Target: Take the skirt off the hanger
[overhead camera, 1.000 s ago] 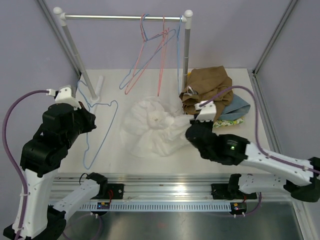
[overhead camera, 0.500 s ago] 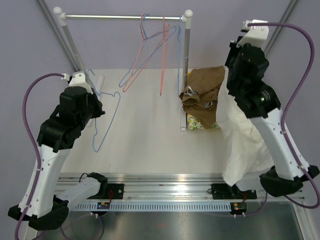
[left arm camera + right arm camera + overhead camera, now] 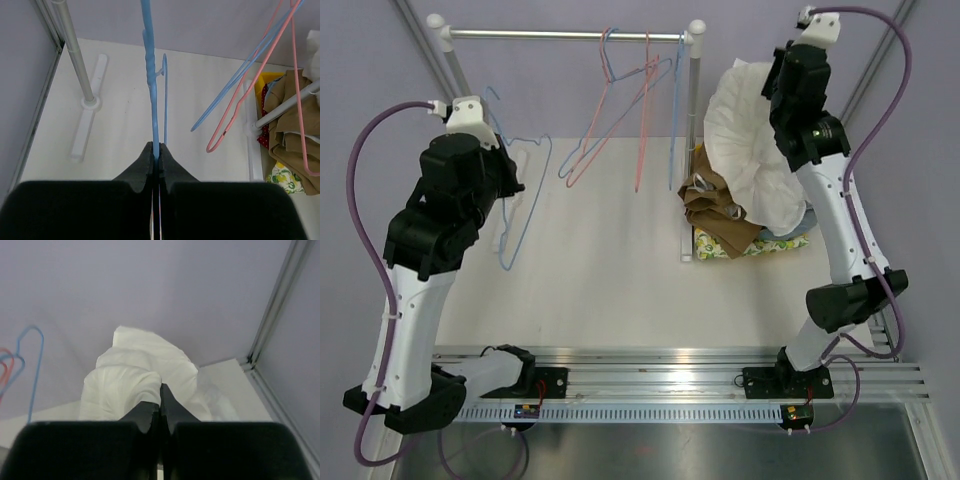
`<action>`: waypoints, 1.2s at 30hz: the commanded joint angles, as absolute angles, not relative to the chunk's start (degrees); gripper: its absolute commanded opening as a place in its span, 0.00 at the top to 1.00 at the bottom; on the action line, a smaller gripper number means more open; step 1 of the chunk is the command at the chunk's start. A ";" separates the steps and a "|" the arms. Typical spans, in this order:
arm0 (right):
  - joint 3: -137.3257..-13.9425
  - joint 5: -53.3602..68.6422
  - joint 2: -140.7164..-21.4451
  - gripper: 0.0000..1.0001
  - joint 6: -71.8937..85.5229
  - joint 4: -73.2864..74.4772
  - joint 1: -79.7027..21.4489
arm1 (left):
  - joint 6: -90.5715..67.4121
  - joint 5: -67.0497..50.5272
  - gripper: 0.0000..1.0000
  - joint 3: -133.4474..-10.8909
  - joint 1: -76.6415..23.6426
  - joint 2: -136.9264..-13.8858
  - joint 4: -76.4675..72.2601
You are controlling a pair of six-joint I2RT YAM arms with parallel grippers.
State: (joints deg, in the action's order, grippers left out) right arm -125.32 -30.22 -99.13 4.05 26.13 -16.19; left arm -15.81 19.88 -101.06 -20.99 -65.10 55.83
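Pinching the thin blue wire hanger [image 3: 151,85] between the tightly pressed fingers of my left gripper [image 3: 156,150], I hold it up bare, with no cloth on it. My right gripper [image 3: 160,392] is clamped on a fold of the white gathered fabric skirt [image 3: 132,372], which hangs bunched high above the crumpled brown garment [image 3: 715,195] at the far right. My worry: so small a pinch may slip and drop the skirt wide of the pile, or its hem may snag the upright metal rack post [image 3: 693,120] just beside it
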 commanded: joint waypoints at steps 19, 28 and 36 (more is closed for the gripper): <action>-42.55 -5.01 -69.18 0.13 28.66 7.55 -16.79 | -5.27 9.15 1.00 -120.23 -18.81 -87.97 31.20; -40.17 -3.25 -62.76 0.09 26.54 10.55 -16.79 | -8.87 4.75 1.00 -122.08 -18.90 -96.06 29.27; -39.90 -2.02 -58.37 0.09 27.25 13.27 -16.79 | -10.81 5.89 0.99 -114.28 -20.48 -92.38 29.44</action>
State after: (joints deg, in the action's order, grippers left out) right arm -39.77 -3.33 -60.97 27.27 12.38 -16.45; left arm -9.52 6.15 -117.10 -19.79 -96.92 32.49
